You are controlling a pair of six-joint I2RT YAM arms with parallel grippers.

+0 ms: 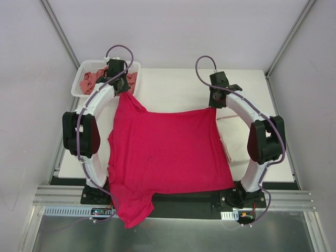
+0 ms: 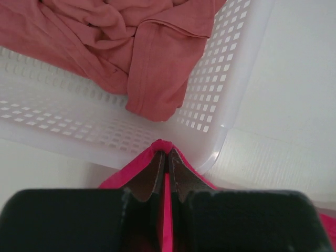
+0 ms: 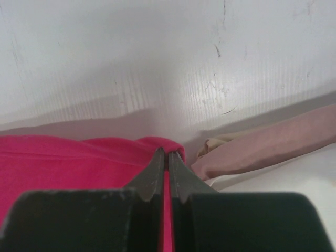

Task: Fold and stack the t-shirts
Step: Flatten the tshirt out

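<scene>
Magenta tee in both end effectors

I have open table to pass over beyond the far edge of the magenta t-shirt, between my two arms. At the far left corner the white mesh basket, holding the salmon-pink t-shirt, stands just behind the left gripper and blocks that way. On the right, the cream-white t-shirt takes up the table beside the magenta one.
</scene>
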